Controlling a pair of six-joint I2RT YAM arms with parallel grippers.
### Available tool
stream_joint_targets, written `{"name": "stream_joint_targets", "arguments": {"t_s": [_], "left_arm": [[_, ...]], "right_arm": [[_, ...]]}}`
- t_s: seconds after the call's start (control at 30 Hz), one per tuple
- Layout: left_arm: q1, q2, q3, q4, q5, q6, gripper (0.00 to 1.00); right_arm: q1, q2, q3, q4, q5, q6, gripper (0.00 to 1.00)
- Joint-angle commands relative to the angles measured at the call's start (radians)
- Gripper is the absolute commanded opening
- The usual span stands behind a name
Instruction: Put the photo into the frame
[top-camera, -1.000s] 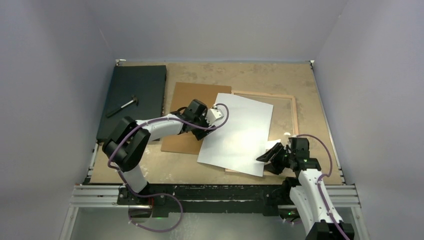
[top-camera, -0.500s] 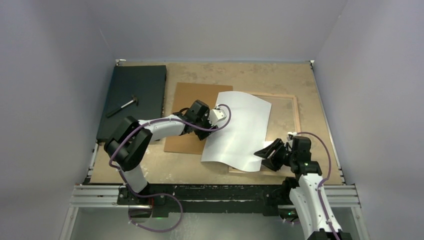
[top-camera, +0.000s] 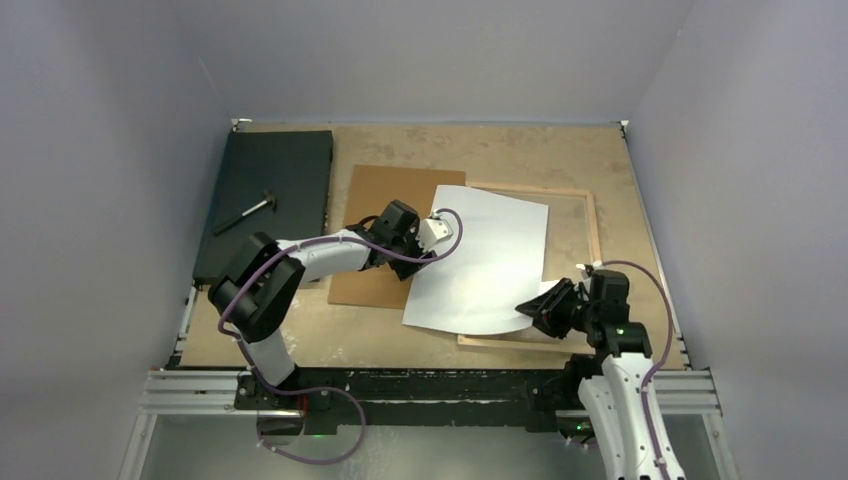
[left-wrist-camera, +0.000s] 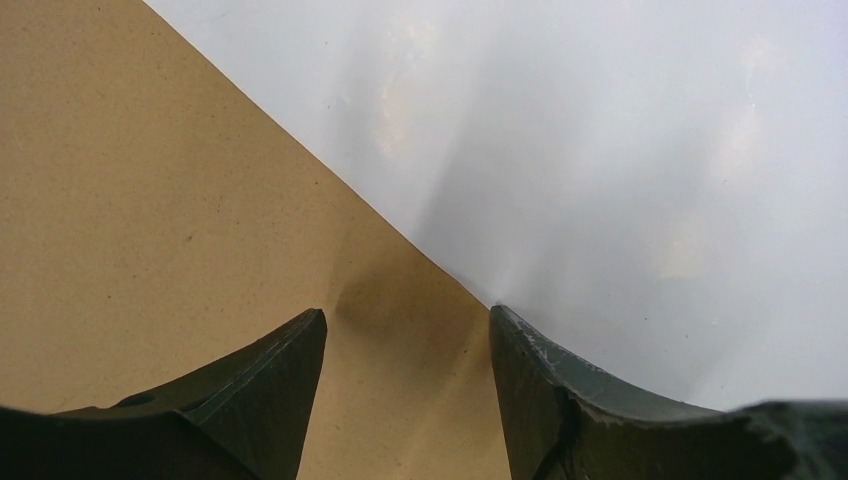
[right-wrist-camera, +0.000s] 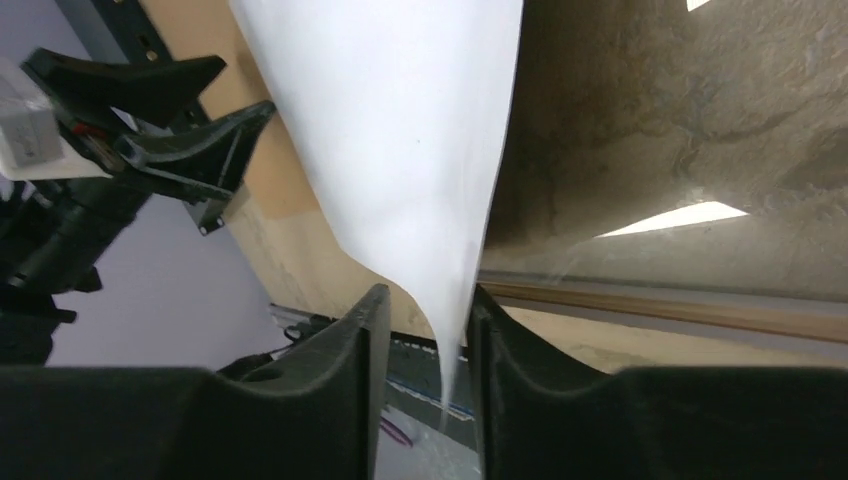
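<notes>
The right gripper (right-wrist-camera: 422, 300) is pinched on the near right corner of the photo (top-camera: 485, 255), holding that corner up off the table so the sheet bows. The photo lies white back up. Its right part sits over the frame (top-camera: 592, 228), whose light wooden rails show along the far, right and near sides. Its left edge overlaps a brown panel (top-camera: 372, 235).

The left gripper (left-wrist-camera: 405, 318) is spread wide at that left edge, one finger over the panel and the other over the photo. I cannot tell whether they touch.

The table (top-camera: 500, 150) is tan and mottled, worn in patches. A black board (top-camera: 275, 170) lies at its far left with a small tool (top-camera: 245, 212) on it. Plain pale grey walls (top-camera: 420, 60) close in the table on three sides.
</notes>
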Motion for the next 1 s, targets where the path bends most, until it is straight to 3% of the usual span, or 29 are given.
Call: {"name": "stream_joint_targets", "arguments": {"t_s": [0.0,0.1,0.17,0.33,0.5,0.67,0.97], "left_arm": [[-0.02,0.033,-0.008,-0.082,0.033,-0.002,0.61],[-0.019,0.014,0.031,-0.12,0.033,0.003,0.65],[-0.013,-0.005,0.061,-0.15,0.035,0.006,0.7],[0.016,-0.037,0.131,-0.208,0.07,-0.001,0.77],[0.026,-0.023,0.146,-0.195,0.069,-0.003,0.79],[0.026,0.024,0.167,-0.16,0.046,-0.026,0.79],[0.024,0.099,0.275,-0.143,0.108,-0.065,0.75]], "right_arm": [[0.005,0.039,0.141,-0.024,0.111,-0.041,0.27],[0.005,0.12,0.232,-0.032,0.209,-0.123,0.07],[0.005,0.192,0.291,-0.054,0.276,-0.213,0.0],[0.005,0.297,0.381,-0.09,0.427,-0.291,0.0],[0.005,0.241,0.399,-0.152,0.524,-0.244,0.0],[0.005,0.219,0.429,-0.18,0.564,-0.214,0.0],[0.005,0.336,0.644,-0.321,0.596,-0.352,0.0]]}}
